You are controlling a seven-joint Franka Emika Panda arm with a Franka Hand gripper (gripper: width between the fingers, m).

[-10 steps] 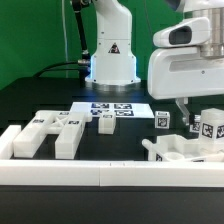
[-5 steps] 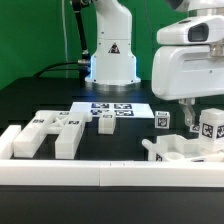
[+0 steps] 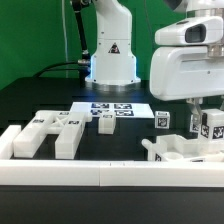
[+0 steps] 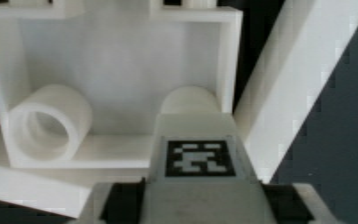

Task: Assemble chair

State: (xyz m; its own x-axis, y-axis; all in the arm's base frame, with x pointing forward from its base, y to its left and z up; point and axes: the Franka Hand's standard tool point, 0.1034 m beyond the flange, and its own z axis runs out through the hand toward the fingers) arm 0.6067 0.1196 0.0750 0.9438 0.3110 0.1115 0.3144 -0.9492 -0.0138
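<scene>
One tagged chair part (image 4: pixel 197 150) sat clamped in the gripper (image 3: pixel 207 118) at the exterior view's right, over a square white seat frame (image 4: pixel 114 60), while two small tagged blocks (image 3: pixel 107 122) and a cluster of parts (image 3: pixel 50 132) lay leftward on the black table (image 3: pixel 40 98) before a green backdrop (image 3: pixel 30 30).

Fingers (image 3: pixel 196 108) seemingly gripping tagged part (image 3: pixel 212 127); chair piece (image 3: pixel 172 151) below
</scene>
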